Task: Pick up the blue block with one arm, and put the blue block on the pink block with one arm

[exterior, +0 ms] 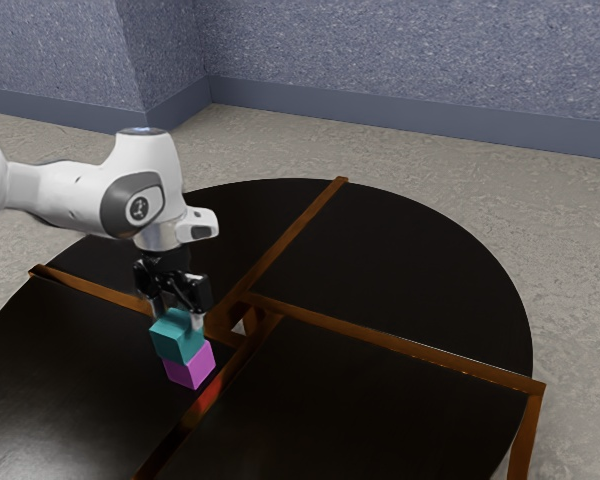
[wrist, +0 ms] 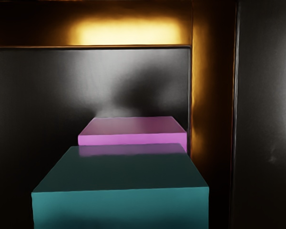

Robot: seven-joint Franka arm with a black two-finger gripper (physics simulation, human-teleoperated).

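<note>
The blue block (exterior: 173,337), teal in colour, sits on top of the pink block (exterior: 191,367), shifted a little toward the exterior view's left. My gripper (exterior: 177,313) comes straight down onto it, one finger on each side of its upper part, shut on it. Both blocks stand on the dark round table (exterior: 400,270), just left of the wooden divider crossing. In the wrist view the blue block (wrist: 121,191) looms close under my hand, and the pink block's top (wrist: 132,130) shows past its far edge.
Raised wooden dividers (exterior: 380,340) split the table into four sections and meet at a small square joint (exterior: 242,318) right beside the stack. The table edge runs close along the exterior view's lower left.
</note>
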